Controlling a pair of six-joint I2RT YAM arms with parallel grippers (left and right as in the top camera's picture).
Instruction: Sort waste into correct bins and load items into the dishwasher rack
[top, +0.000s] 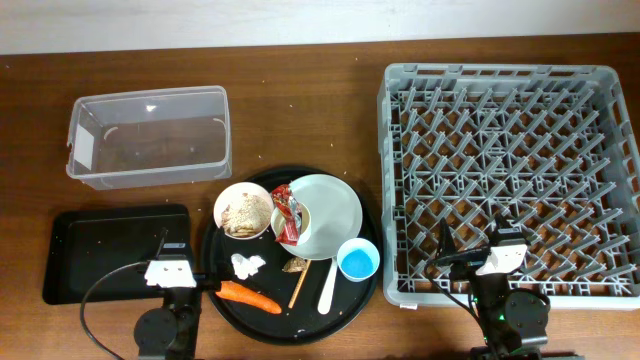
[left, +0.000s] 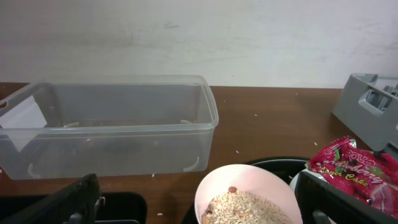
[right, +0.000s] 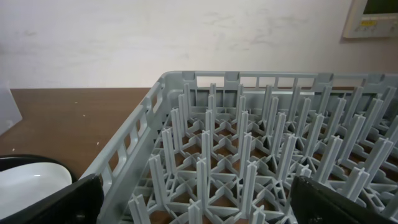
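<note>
Left claw (left: 198, 182) gapes, white bowl (left: 249, 177) just ahead.

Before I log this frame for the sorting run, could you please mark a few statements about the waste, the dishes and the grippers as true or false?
1. The dishwasher rack holds no dishes. True.
2. The carrot lies in the rack. False: it lies on the round black tray.
3. The bowl holds grainy scraps. True.
4. The left gripper and the right gripper are both shut on items. False: each has its fingers wide apart, with nothing gripped.
5. The red wrapper lies next to the bowl, at the edge of the plate. True.
</note>
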